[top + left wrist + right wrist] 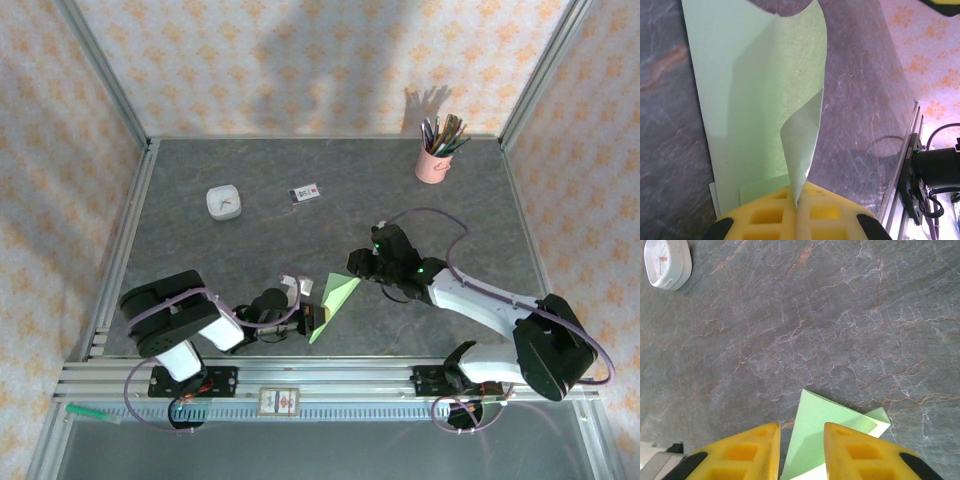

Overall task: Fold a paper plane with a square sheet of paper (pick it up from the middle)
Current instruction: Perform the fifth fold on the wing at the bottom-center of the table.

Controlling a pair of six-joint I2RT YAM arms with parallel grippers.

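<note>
Left fingers [765, 216] pinch the green paper [755, 100] (curled flap); right fingers [740, 452] spread, empty.

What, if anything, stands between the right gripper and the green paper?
Nothing visible does. The right gripper hangs open right at the green paper, at its pointed tip. The left gripper is shut on the paper's left side.

We look down on the table [300, 240], with the arm bases along its near edge. The paper [336, 298] lies near the front, about the middle, between the two grippers. The left gripper [312, 318] meets its left side, clamped on an edge. The right gripper [358, 272] sits at its far right tip, fingers spread over it. Behind and left sits a clock [223, 202], with a card [305, 193] to its right. A cup [433, 162] stands in the far right corner, well apart.
</note>
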